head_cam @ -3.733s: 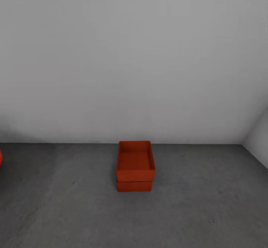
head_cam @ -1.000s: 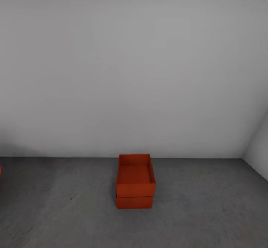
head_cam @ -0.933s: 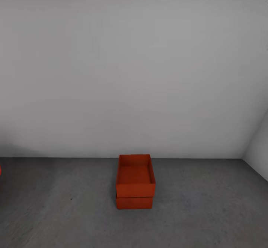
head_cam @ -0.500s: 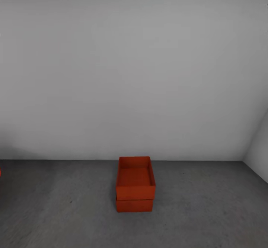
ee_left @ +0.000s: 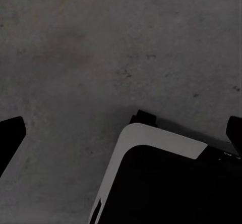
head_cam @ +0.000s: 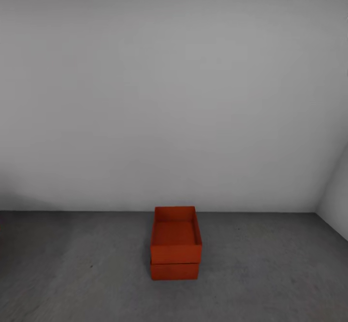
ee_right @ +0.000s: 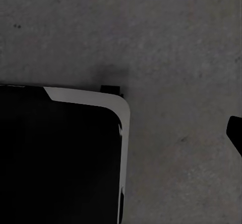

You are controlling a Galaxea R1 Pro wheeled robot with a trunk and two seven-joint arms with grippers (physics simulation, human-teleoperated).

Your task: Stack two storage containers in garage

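Two red-orange open-topped storage containers (head_cam: 175, 242) stacked on dark grey concrete floor (head_cam: 270, 273), straight ahead, long axis running away from robot. Left gripper (ee_left: 121, 138) fingers spread wide apart, holding nothing; right gripper's opening cannot be told.

Lower container (head_cam: 174, 271) mostly hidden beneath upper (head_cam: 175, 237)

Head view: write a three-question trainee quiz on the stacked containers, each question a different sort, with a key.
1. True or false: the upper container sits on the lower container.
2. The stack rests on: A) light wood planks B) the dark grey floor C) a table.
3. Fill in: behind the stack stands a plain white-grey ____.

Key: 1 true; 2 B; 3 wall.
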